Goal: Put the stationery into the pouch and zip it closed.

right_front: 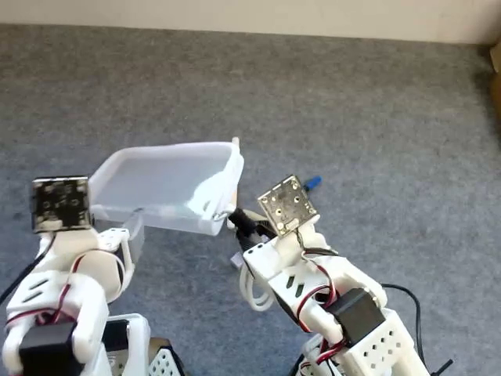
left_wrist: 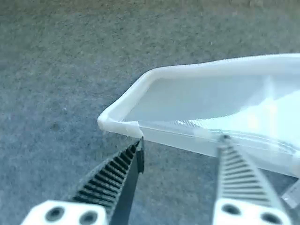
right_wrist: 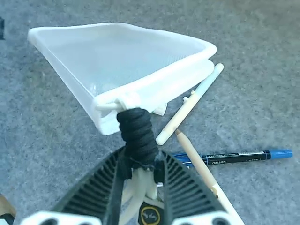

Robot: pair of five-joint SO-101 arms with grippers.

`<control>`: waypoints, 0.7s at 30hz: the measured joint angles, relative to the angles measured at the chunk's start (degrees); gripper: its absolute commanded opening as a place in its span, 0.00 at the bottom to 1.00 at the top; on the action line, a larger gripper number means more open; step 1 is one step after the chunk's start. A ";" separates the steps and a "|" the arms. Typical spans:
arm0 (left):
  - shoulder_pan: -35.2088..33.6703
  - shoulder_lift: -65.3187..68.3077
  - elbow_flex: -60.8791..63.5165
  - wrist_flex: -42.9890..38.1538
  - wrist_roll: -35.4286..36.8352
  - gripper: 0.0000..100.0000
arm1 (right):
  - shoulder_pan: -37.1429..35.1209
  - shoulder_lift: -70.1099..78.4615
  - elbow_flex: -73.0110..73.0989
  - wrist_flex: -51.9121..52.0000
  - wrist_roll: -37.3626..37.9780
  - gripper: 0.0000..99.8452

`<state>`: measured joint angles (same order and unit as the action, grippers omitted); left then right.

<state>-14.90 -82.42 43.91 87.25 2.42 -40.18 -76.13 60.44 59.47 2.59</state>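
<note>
A grey, short-piled carpet [right_front: 376, 110] covers the whole work surface, and a pale strip of wall or skirting [right_front: 235, 16] runs along its edge at 12 o'clock in the high view. The translucent white pouch [right_front: 164, 176] sits just off centre toward 9 o'clock, between the two arms, with its mouth gaping open and its zipped rim forming a stiff white border. The left arm comes in from 7 o'clock. The left gripper [left_wrist: 181, 143] has its jaws spread wide apart, their ribbed tips right at the near edge of the pouch [left_wrist: 211, 93] beside one corner; whether they touch the fabric cannot be told. The right arm comes in from 5 o'clock, and the right gripper [right_wrist: 140, 157] has its jaws pressed together on the black braided zip pull [right_wrist: 137, 131], which hangs from the slider at the end of the pouch [right_wrist: 117, 56]. The stationery lies outside the pouch on the carpet, near that end. It consists of a white pen [right_wrist: 190, 105] just beside the pouch corner, a wooden pencil [right_wrist: 197, 157], and a black pen with a blue cap [right_wrist: 229, 157] crossing the pencil. In the high view that blue cap [right_front: 312, 183] peeks out at 1 o'clock from the right arm's wrist.
</note>
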 measured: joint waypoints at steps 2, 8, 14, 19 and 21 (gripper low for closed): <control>0.00 0.00 -1.93 1.58 0.88 0.30 | 0.00 0.00 0.00 0.00 0.00 0.00; 0.00 0.00 -5.80 2.11 1.49 0.30 | 0.00 0.00 -5.63 0.00 0.00 0.00; 3.08 0.00 -9.58 5.01 1.49 0.30 | 0.00 0.00 -9.58 0.00 0.00 0.00; 10.11 -0.09 -15.21 8.44 5.98 0.30 | 0.00 0.00 -9.67 0.00 0.00 0.00; 12.57 -0.09 -17.05 9.05 7.30 0.30 | 0.00 0.00 -9.67 0.00 0.00 0.00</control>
<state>-2.33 -82.51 26.86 96.31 9.71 -40.18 -76.13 50.77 59.47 2.59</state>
